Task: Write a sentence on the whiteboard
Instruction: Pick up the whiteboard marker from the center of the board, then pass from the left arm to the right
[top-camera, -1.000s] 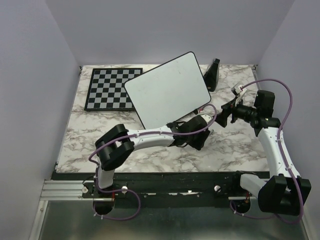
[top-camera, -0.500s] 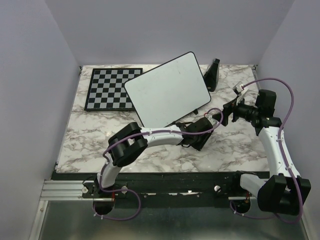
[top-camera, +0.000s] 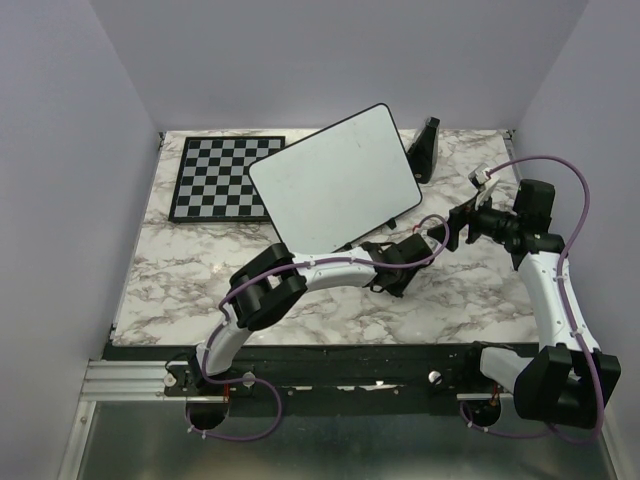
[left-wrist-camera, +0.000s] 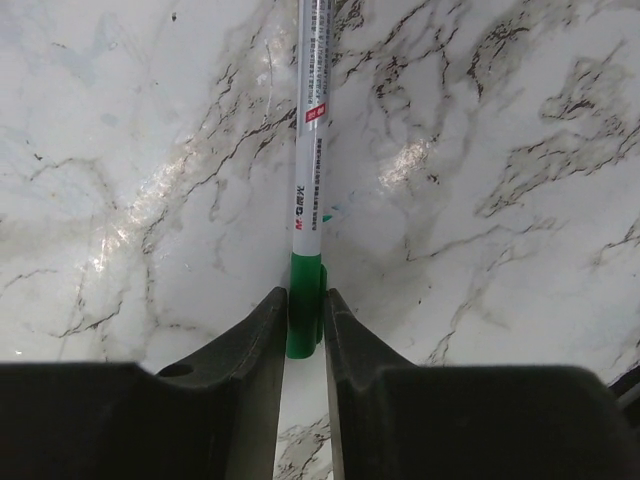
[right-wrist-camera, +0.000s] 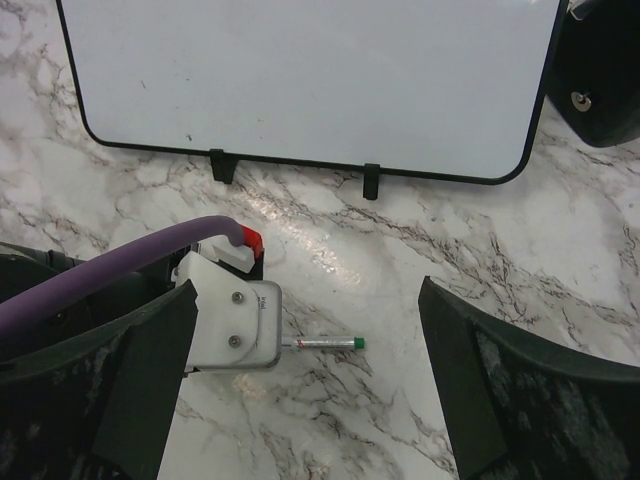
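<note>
The whiteboard (top-camera: 335, 180) lies tilted at the back middle of the marble table. Its face (right-wrist-camera: 310, 80) is blank, and the sentence is not in view. A white marker with a green end (left-wrist-camera: 310, 150) lies flat on the marble in front of the board's lower edge. My left gripper (left-wrist-camera: 305, 300) reaches across to it, and both fingers press the sides of its green end. In the right wrist view the marker (right-wrist-camera: 325, 342) sticks out from under the left wrist's white housing. My right gripper (top-camera: 462, 225) hovers just right of it, wide open (right-wrist-camera: 310, 300) and holding nothing.
A black-and-white chessboard (top-camera: 225, 178) lies at the back left, partly under the whiteboard's corner. A black wedge-shaped piece (top-camera: 426, 148) stands at the back right, beside the board's corner (right-wrist-camera: 600, 70). Two small black feet (right-wrist-camera: 371, 181) jut from the board's near rim.
My left arm moved down and its jaws narrowed from wide apart until they touch the marker's green end. The right gripper drifted slightly right and stayed open.
</note>
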